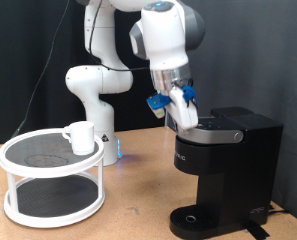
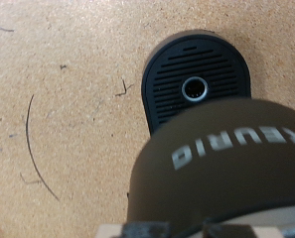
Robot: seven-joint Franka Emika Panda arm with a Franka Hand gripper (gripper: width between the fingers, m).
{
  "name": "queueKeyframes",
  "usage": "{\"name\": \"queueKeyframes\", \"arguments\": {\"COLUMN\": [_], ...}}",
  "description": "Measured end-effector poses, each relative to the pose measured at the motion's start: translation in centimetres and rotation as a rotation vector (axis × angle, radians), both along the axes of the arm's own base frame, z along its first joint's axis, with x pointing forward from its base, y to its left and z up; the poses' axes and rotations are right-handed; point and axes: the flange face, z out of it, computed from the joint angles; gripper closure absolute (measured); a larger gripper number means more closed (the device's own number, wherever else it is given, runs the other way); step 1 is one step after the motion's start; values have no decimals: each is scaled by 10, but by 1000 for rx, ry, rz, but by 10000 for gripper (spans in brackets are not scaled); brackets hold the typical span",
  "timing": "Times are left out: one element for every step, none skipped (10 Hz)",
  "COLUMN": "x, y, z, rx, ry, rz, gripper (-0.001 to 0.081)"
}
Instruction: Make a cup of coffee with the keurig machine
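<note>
The black keurig machine (image 1: 224, 165) stands at the exterior view's right with its lid down. My gripper (image 1: 182, 116) hangs over the lid's front edge, close to or touching it, its blue-padded fingers closed with nothing between them. The wrist view looks down the machine's rounded front (image 2: 226, 159), with its logo, onto the bare drip tray (image 2: 195, 87). Only the fingertips (image 2: 137, 230) show at that frame's edge. The white cup (image 1: 81, 136) sits on top of a white rack at the exterior view's left, well away from the gripper.
The two-tier round white rack (image 1: 48, 190) with black mesh shelves stands at the exterior view's left. The robot's base (image 1: 93, 95) is behind it. Bare wooden tabletop (image 1: 138, 200) lies between rack and machine. Black curtain behind.
</note>
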Motion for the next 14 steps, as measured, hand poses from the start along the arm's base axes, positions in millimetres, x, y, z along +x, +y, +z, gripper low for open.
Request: {"name": "queueKeyframes", "arguments": {"x": [3,4,5,5,4,3,2,-1,-3,-4,-5,-6,-8,-10], "y": [-2,-3,-3,-5,-7,-9,-12,-14,-15,-15,-16,-16,-17,-18], "z": [-1,0,-1,-1,-2,-3,-4,-4,-5,-5,-6,-6,-6,-6], "rx": [2,9,28,51,77,106,137,157,164,164,159,153,148,154], "ry": [-15,-30,-48,-63,-75,-91,-125,-155,-173,-180,-187,-196,-203,-202], "rz": [-6,0,14,32,52,69,84,96,103,108,107,107,110,113], "gripper": [806,806,806,806,806,806,806,806,806,806,806,806,806,806]}}
